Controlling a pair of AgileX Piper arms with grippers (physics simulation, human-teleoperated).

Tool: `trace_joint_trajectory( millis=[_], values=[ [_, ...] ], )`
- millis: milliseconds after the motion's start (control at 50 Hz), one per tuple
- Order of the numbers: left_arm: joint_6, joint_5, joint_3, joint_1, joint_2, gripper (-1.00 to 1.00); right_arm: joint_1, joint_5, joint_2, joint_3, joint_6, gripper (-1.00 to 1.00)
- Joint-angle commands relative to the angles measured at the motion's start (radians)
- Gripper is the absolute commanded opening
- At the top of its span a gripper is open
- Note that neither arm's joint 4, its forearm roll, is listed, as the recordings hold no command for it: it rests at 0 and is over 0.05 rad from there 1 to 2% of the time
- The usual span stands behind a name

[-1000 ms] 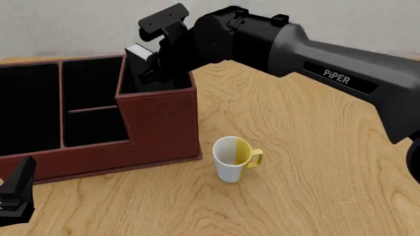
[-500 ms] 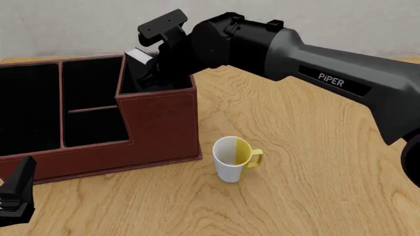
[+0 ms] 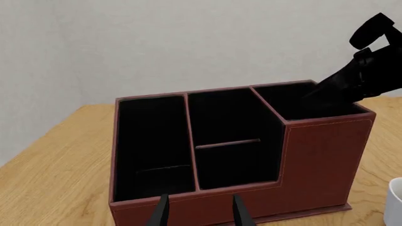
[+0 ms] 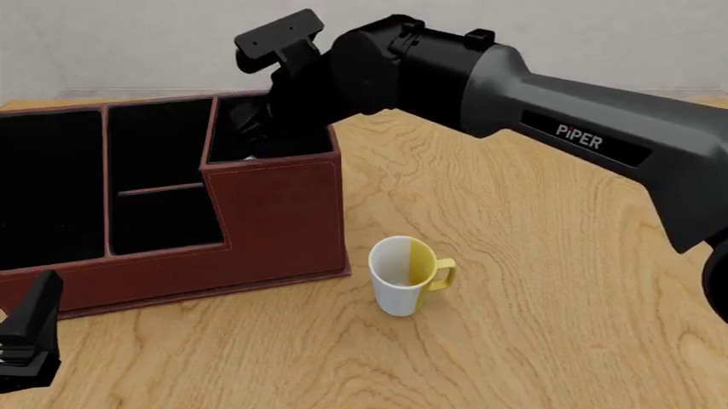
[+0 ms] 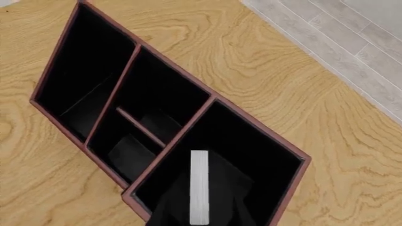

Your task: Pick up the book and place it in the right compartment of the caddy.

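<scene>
The reddish-brown caddy stands at the left of the table. My right gripper reaches down into its right compartment, the tall square well. In the right wrist view the book's pale page edge shows between the dark fingers, inside that well. The gripper looks open around the book. In the front view the book is hidden behind the gripper. My left gripper is open and empty, low at the front left, facing the caddy's front wall.
A white-and-yellow mug stands upright just right of the caddy's front corner, and its rim also shows in the left wrist view. The caddy's left and middle sections hold nothing. The right arm's forearm spans the table's right side.
The book's pale top, visible above the well's rim earlier, has sunk out of sight in the front view. The right gripper has shifted slightly. The left arm has not moved.
</scene>
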Motion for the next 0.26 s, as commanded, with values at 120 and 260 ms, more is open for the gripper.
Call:
trace_joint_trajectory(
  millis=[120, 260],
  values=[
    [-0.002, 0.000, 0.000, -0.001, 0.000, 1.00, 0.002, 0.017, -0.003, -0.024, 0.003, 1.00],
    [-0.001, -0.006, 0.000, -0.007, 0.000, 1.00, -0.010, 0.057, -0.045, -0.070, 0.006, 1.00]
  ],
)
